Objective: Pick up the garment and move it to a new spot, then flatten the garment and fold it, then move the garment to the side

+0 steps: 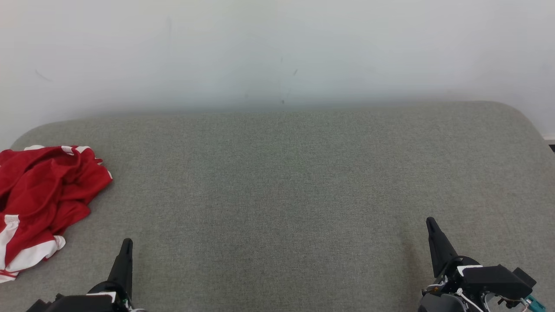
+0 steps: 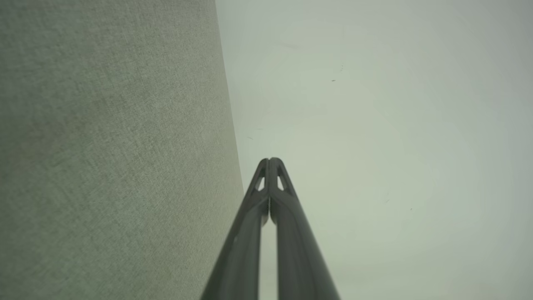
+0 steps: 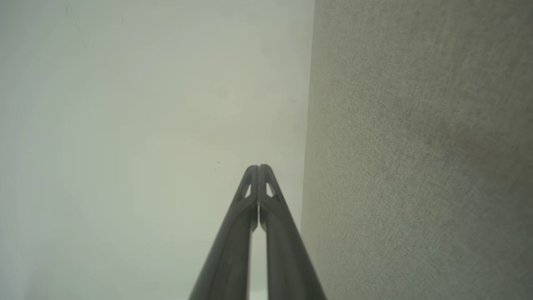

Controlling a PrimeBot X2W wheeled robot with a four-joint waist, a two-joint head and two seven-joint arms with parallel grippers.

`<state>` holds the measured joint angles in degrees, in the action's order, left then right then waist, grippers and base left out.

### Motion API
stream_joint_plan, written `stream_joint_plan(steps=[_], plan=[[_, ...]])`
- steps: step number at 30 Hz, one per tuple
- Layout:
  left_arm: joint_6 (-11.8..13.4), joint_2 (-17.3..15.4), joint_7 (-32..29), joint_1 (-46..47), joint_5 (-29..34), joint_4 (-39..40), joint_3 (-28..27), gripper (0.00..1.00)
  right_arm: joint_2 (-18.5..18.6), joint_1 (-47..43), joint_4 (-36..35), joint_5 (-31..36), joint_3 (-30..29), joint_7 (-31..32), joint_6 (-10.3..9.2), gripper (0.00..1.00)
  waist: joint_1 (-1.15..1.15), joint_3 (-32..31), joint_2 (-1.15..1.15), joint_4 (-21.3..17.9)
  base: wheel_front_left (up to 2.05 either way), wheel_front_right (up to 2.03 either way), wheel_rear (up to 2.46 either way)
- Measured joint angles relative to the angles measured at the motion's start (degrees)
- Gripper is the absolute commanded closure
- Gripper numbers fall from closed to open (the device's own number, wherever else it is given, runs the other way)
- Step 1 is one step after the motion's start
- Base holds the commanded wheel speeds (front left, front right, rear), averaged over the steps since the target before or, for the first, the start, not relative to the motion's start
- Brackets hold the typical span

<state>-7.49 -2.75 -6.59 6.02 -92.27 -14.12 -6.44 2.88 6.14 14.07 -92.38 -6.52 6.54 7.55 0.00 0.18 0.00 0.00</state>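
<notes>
Head view: a crumpled red and white garment (image 1: 41, 201) lies at the far left edge of a grey fabric surface (image 1: 277, 195) against a white wall (image 1: 277, 47). The left gripper (image 1: 126, 245) and right gripper (image 1: 431, 224) rest at the near edge, well apart. Left wrist view: its fingers (image 2: 250, 221) are pressed together, holding nothing. Right wrist view: likewise closed and empty (image 3: 258, 167).

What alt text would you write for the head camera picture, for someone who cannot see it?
A crumpled red and white garment lies at the far left of a grey fabric surface against a pale wall. The robot's left hand and right hand, both shut and empty, sit at the bottom corners.
</notes>
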Motion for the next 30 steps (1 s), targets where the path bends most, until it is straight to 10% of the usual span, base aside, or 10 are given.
stream_joint_plan(steps=[8, 9, 11, 12, 13, 30], plan=[[0.0, -0.01, 0.0, 0.0, 0.0, 0.0, 0.0, 1.0, 0.0, 0.0, 0.0, 0.0, 0.0, 0.0, 0.0, 1.0, 0.0, 0.0, 0.0, 0.0, 0.0, 0.0, 0.0], [0.0, -0.01, 0.0, 0.0, 0.0, 0.0, 0.0, 0.0, 0.0, 0.0, 0.0, 0.0, 0.0, 0.0, 0.0, 0.0, 0.0, 0.0, 0.0, 0.0, 0.0, 0.0, 0.0], [0.0, 0.2, 0.0, -0.54, 0.01, -0.88, 0.11, 0.0, -0.04, -0.58, 0.92, 0.0, 0.05, -0.01, 0.0, 0.0, 0.0, 0.0, 0.0, 0.0, 0.0, 0.0, 0.0], [0.0, 0.3, 0.0, -1.01, 0.01, -1.37, 0.15, 1.0, -0.08, -1.02, 1.47, 0.0, 0.07, -0.02, 0.0, 1.0, 0.0, 0.0, 0.0, 0.0, 0.0, 0.0, 0.0], [0.0, 0.38, 0.0, -1.47, 0.01, -1.86, 0.15, 0.0, -0.11, -1.54, 2.02, 0.0, 0.11, -0.02, 0.0, 0.0, 0.0, 0.0, 0.0, 0.0, 0.0, 0.0, 0.0], [0.68, 0.46, 4.37, -2.49, 8.6, -2.03, 1.56, 0.0, -0.15, -2.61, 1.27, 6.24, 1.68, -4.36, 0.0, 0.0, 0.0, 0.15, 0.0, 0.01, 0.0, 0.0, 0.0]])
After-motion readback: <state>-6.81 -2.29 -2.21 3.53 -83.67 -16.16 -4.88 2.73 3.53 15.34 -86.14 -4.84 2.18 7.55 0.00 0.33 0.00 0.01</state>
